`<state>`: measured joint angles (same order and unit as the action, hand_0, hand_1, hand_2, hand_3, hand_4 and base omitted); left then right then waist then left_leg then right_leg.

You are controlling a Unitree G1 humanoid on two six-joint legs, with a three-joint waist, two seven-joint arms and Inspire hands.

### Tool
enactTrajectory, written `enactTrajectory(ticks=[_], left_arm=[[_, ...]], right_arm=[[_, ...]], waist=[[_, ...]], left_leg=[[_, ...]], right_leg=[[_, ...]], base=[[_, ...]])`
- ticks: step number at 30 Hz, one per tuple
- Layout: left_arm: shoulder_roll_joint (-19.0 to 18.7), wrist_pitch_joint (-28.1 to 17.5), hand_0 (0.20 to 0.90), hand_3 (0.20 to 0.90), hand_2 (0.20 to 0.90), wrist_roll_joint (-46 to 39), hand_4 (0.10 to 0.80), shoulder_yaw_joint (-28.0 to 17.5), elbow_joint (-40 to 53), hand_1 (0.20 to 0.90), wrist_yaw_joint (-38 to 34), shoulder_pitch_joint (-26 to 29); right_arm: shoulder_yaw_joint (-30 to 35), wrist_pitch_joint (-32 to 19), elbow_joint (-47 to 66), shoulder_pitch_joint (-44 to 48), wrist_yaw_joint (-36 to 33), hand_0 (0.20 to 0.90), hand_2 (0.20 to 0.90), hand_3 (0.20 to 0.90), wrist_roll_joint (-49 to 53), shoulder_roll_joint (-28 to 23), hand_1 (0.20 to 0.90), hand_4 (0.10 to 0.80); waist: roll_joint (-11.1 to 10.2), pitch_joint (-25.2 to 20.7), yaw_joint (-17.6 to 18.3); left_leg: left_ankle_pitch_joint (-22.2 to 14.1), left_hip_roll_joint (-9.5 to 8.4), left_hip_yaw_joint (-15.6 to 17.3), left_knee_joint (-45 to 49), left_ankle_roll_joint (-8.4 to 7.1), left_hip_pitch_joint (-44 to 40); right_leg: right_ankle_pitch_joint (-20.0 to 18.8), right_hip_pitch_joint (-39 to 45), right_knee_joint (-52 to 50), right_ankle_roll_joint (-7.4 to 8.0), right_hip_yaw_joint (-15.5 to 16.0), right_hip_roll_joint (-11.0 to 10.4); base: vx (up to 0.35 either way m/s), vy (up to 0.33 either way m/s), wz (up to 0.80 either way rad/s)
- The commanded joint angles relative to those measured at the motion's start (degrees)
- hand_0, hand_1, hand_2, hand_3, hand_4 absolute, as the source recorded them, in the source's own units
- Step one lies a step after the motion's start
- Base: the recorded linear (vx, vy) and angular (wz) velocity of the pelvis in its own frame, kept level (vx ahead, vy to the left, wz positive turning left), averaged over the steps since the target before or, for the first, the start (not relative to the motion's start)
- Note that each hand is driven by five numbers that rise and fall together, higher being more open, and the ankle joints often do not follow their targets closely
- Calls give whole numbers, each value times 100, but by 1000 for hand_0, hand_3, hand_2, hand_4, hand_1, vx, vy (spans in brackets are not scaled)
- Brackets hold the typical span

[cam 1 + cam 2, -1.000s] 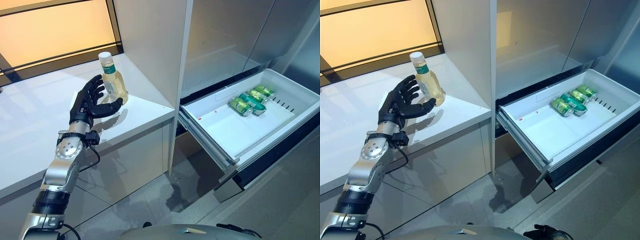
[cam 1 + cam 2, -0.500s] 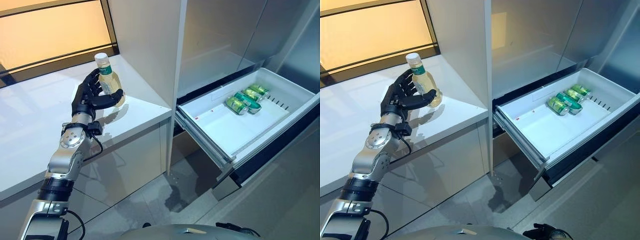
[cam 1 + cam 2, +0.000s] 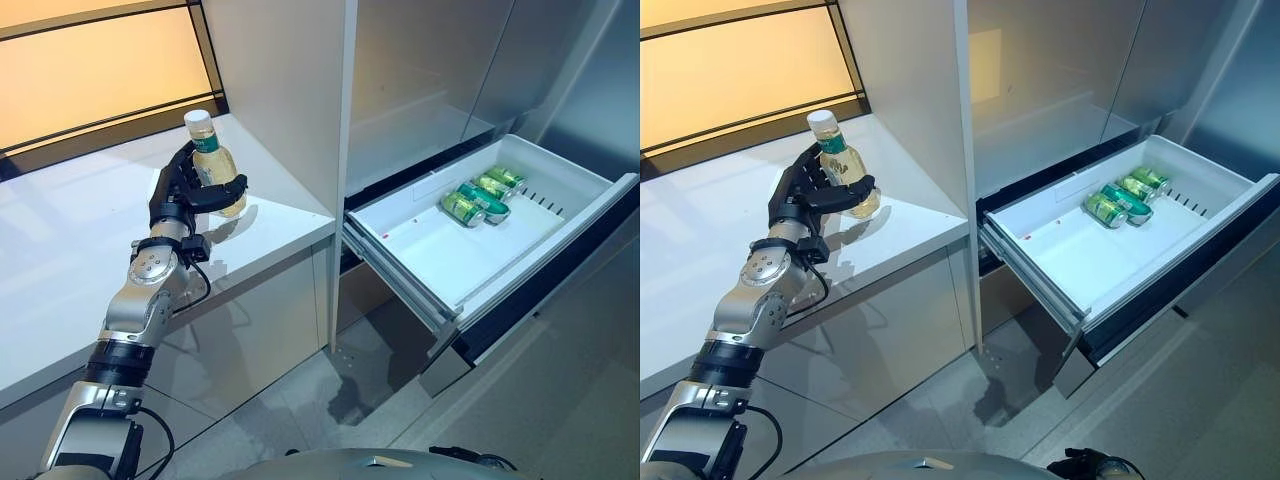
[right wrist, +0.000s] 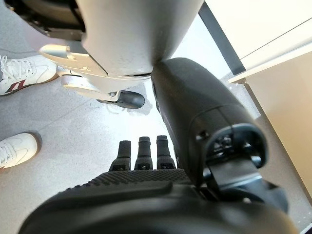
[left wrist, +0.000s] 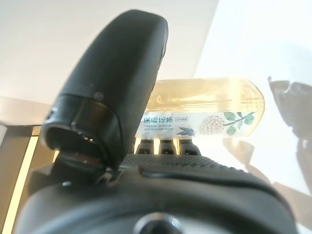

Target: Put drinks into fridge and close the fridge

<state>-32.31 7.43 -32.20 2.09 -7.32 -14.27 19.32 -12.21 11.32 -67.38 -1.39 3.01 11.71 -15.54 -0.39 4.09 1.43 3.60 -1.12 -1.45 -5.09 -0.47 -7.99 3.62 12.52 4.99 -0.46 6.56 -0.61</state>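
Note:
A clear bottle [image 3: 212,165] of pale yellow drink with a white cap and green label stands upright on the white counter [image 3: 60,260], close to the tall white side panel. My left hand [image 3: 178,195] is open around it, thumb across its front and fingers behind; the left wrist view shows the bottle [image 5: 209,117] between thumb and fingers. The fridge's white drawer [image 3: 430,250] is pulled open at the right, with several green cans [image 3: 478,197] lying at its far end. My right hand [image 4: 146,195] hangs low over the floor, fingers relaxed, holding nothing.
A tall white panel [image 3: 290,90] stands between the counter and the fridge. Grey fridge doors [image 3: 430,70] rise above the drawer. The open drawer juts out over the grey floor [image 3: 370,360]. A person's white shoes [image 4: 24,70] show on the floor in the right wrist view.
My left hand has moved in closer around the bottle and its thumb and fingers are still open. The camera has shifted a little.

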Motion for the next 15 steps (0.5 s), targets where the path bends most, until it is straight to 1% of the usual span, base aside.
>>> enactTrajectory(ticks=[1, 6, 12, 13, 14, 15], left_arm=[[-296, -588, 900, 900, 900, -91, 800, 39, -176, 900, -68, 1333], [-287, -672, 900, 900, 900, -247, 800, 74, -293, 900, -176, 1458], [-247, -773, 900, 900, 900, -203, 800, 102, -374, 900, -248, 1591], [-245, -788, 855, 848, 855, -207, 748, 104, -379, 855, -259, 1599], [-232, -836, 693, 658, 693, -194, 558, 95, -392, 693, -289, 1614], [-226, -871, 474, 403, 474, -160, 303, 87, -401, 474, -320, 1628]], right_arm=[[-276, 16, -140, 82, 96, 900, 900, 900, -53, 0, 900, 800], [-308, 11, -144, 85, 105, 900, 900, 900, -66, -15, 900, 800], [-344, -33, -177, 90, 130, 900, 900, 900, -67, -21, 900, 800], [-348, -42, -185, 90, 130, 900, 900, 900, -66, -22, 900, 800], [-348, -58, -202, 90, 135, 900, 900, 900, -73, -15, 900, 800], [-347, -62, -209, 92, 141, 900, 900, 900, -81, -12, 900, 800]], waist=[[104, -291, 26], [112, -304, 61], [109, -316, 86], [109, -317, 87], [105, -319, 87], [102, -322, 88]], left_leg=[[-601, -171, -137, 22, 128, -108], [-605, -174, -129, 23, 127, -114], [-608, -174, -121, 25, 126, -108], [-608, -172, -119, 26, 126, -108], [-608, -172, -121, 25, 126, -107], [-609, -171, -123, 24, 126, -108]], right_leg=[[-231, -419, -193, 366, -207, 24], [-234, -425, -194, 369, -240, 31], [-226, -439, -204, 367, -264, 36], [-225, -441, -207, 367, -263, 35], [-224, -440, -207, 367, -264, 35], [-224, -439, -206, 367, -265, 37]], base=[[0, 0, 0], [2, 0, -1], [2, -2, -5], [2, -1, -5], [0, 0, 0], [0, 0, 0]])
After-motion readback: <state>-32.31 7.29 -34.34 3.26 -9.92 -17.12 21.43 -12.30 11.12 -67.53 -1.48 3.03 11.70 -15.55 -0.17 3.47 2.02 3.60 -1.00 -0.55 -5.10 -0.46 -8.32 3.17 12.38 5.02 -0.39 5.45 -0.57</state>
